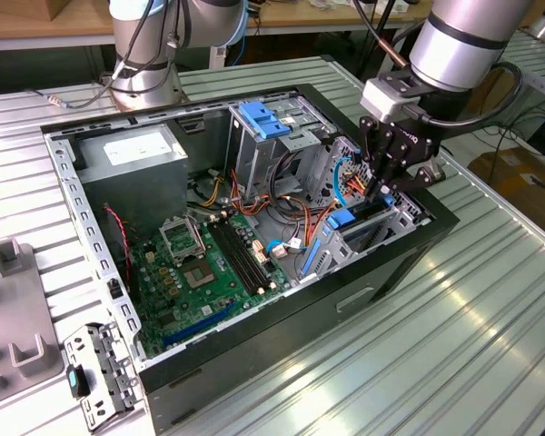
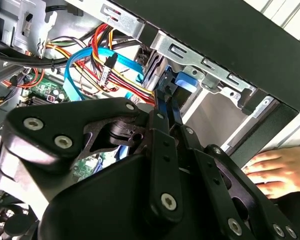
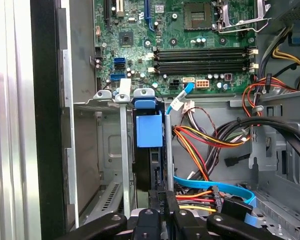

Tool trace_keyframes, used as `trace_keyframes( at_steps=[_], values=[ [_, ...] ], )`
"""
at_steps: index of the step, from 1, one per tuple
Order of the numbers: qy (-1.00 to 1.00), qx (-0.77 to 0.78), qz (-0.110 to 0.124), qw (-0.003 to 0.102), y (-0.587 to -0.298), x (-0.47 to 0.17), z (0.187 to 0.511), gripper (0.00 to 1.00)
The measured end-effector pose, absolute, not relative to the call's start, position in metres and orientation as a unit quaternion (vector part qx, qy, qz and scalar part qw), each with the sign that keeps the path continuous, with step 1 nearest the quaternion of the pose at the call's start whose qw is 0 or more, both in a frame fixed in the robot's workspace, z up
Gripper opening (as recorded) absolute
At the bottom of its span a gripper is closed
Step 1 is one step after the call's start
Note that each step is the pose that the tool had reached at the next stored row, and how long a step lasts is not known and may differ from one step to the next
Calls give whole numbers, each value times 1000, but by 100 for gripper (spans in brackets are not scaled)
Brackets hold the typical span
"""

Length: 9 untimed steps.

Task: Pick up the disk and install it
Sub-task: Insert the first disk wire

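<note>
Blue-railed disk (image 3: 149, 131) standing on edge in the drive bay of the open computer case (image 1: 395, 259), directly beneath the end effector (image 1: 381, 186).

Its long axis runs down into the slot, in line with the end effector; the fingers look clamped on its upper edge.

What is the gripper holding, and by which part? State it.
The gripper is shut on the disk, pinching its near end edge as it stands on edge in the drive bay.
</note>
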State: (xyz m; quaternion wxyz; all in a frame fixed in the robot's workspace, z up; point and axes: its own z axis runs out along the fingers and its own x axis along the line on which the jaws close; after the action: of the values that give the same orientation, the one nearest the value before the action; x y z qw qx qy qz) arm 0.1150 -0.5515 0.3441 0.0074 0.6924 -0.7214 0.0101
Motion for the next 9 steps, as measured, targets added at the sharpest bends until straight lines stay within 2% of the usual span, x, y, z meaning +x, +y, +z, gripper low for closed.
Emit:
trace_keyframes(
  at_steps=[9],
  values=[
    [-721,692,10,7,-551,115,340,17]
  ],
)
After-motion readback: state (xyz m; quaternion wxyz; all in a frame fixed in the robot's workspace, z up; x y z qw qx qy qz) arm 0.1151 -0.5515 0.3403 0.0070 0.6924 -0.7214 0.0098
